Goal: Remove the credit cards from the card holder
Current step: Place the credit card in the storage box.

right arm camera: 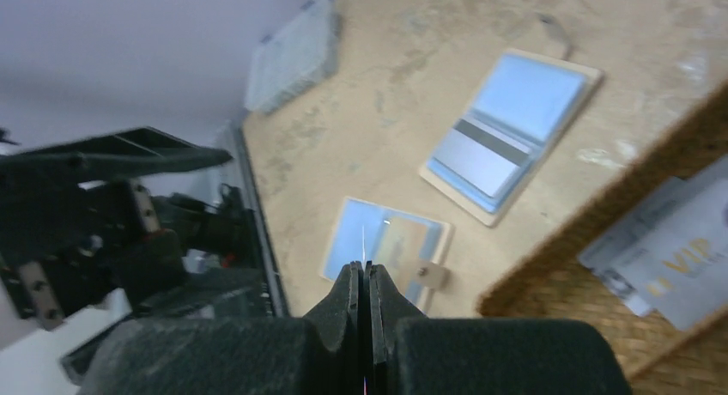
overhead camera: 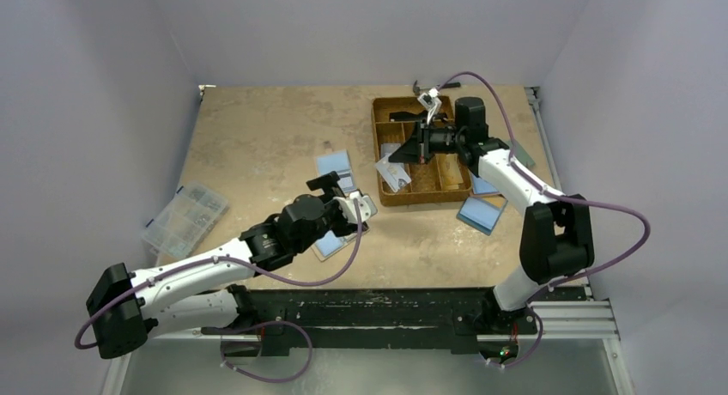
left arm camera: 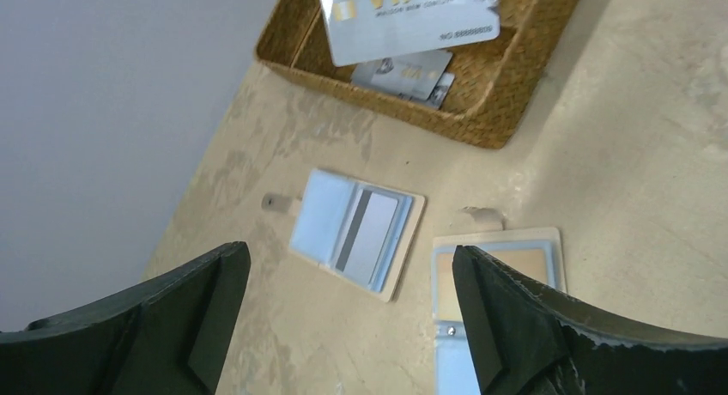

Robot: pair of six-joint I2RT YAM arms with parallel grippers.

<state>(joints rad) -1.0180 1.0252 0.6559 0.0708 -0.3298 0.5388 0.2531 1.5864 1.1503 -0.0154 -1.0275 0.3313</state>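
Observation:
Two tan card holders lie open on the table. The far one [overhead camera: 335,167] [left arm camera: 356,232] [right arm camera: 515,129] shows a grey credit card [left arm camera: 371,233] with a dark stripe in its light blue pocket. The near card holder [overhead camera: 330,241] [left arm camera: 502,266] [right arm camera: 386,245] lies under my left gripper [overhead camera: 354,208] [left arm camera: 348,253], which hovers open with nothing between its fingers. My right gripper [overhead camera: 407,151] [right arm camera: 363,270] is shut on a silver VIP credit card [overhead camera: 392,173] [left arm camera: 403,17] at the tray's left edge. That card shows only edge-on in the right wrist view.
The brown woven tray [overhead camera: 382,120] [left arm camera: 481,120] [right arm camera: 549,283] at the back right holds more cards [left arm camera: 403,73] [right arm camera: 678,249]. A clear plastic organiser [overhead camera: 185,216] [right arm camera: 292,56] sits at the left edge. More blue-faced holders [overhead camera: 482,213] lie beside the right arm.

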